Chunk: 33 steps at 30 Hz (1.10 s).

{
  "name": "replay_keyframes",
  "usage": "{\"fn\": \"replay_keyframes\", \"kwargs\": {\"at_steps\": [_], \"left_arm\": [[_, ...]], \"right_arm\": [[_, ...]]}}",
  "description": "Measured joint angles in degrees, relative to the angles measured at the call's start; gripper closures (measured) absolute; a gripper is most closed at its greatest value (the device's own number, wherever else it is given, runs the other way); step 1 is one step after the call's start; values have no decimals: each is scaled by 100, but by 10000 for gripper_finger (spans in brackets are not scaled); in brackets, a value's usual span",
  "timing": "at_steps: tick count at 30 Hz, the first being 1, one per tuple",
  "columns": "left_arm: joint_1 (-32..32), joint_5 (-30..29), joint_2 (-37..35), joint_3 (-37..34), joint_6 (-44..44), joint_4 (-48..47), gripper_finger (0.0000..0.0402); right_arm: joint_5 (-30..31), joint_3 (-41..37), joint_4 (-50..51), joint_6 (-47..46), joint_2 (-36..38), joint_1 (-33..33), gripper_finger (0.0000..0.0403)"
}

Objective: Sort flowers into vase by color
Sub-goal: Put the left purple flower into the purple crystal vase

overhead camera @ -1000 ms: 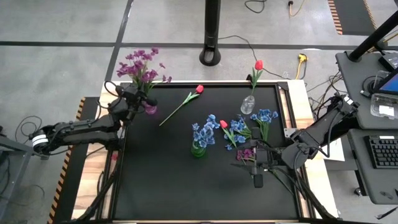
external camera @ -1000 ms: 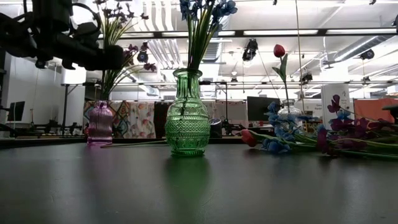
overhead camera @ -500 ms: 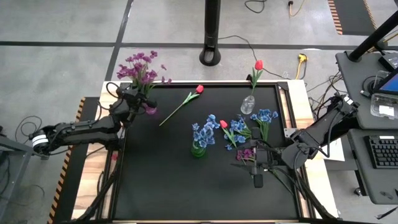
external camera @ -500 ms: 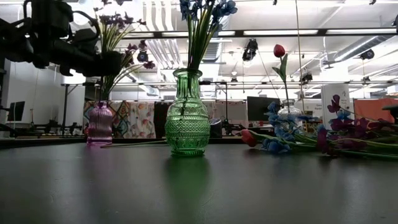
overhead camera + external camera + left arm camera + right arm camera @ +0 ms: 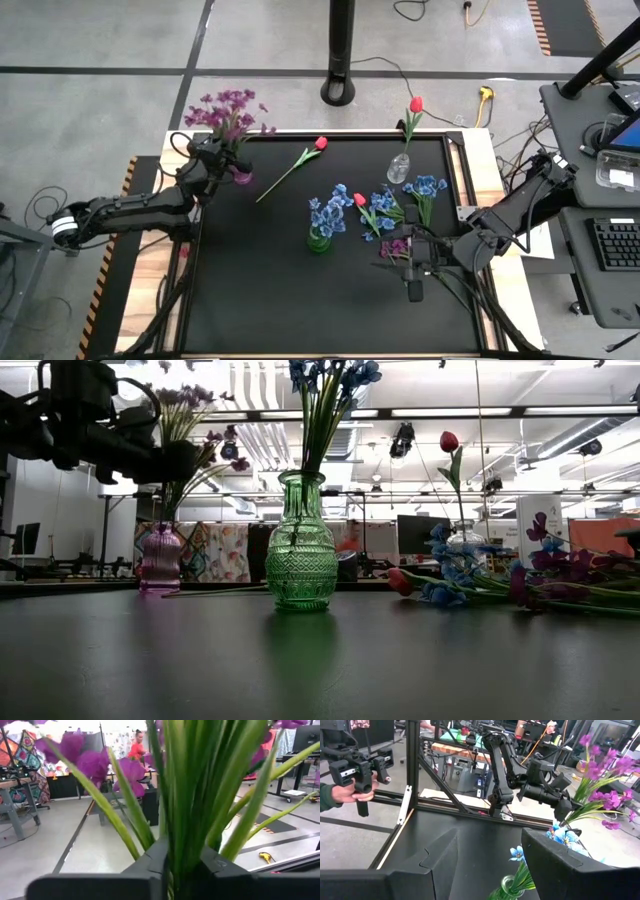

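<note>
Three vases on the black table (image 5: 300, 300): a pink vase (image 5: 162, 558) at the far left corner, a green vase (image 5: 318, 240) of blue flowers mid-table, a clear vase (image 5: 399, 168) with one red tulip toward the far right. Left gripper (image 5: 222, 160) just above the pink vase's mouth, fingers (image 5: 150, 865) closed on the green stems of the purple flowers (image 5: 228, 105) (stems pressed between both fingers in the left wrist view), lower ends apparently inside the neck. Long axis of the bunch near upright with a slight lean, blossoms up, cut ends down. Step in hand, as judged: seat and release. For a clean result, lower until the stems bear on the vase, open slowly, then lift straight along the stem axis to avoid snagging leaves or tipping the light vase. Right gripper (image 5: 410, 270) waiting near the right edge, fingers apart and empty, just beside a loose purple stem (image 5: 398, 245) lying flat.
</note>
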State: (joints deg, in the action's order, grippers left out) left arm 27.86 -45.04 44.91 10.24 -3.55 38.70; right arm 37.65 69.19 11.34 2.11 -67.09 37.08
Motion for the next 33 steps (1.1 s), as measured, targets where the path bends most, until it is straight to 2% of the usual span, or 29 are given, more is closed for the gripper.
{"fn": "replay_keyframes", "kwargs": {"at_steps": [12, 19, 24, 33], "left_arm": [[-31, 53, -9, 0, 470, -181, 226], [-285, 57, -55, 2, 607, -344, 156], [-378, 39, -85, 2, 715, -531, 131], [-378, -106, -101, 2, 813, -602, 130]], "right_arm": [[-1, 0, -47, 0, 0, 0, 195], [-2, 0, -105, -2, 0, 0, 195], [-1, 0, -134, -17, 0, 0, 195], [0, 0, -139, -62, 2, 0, 195]]}}
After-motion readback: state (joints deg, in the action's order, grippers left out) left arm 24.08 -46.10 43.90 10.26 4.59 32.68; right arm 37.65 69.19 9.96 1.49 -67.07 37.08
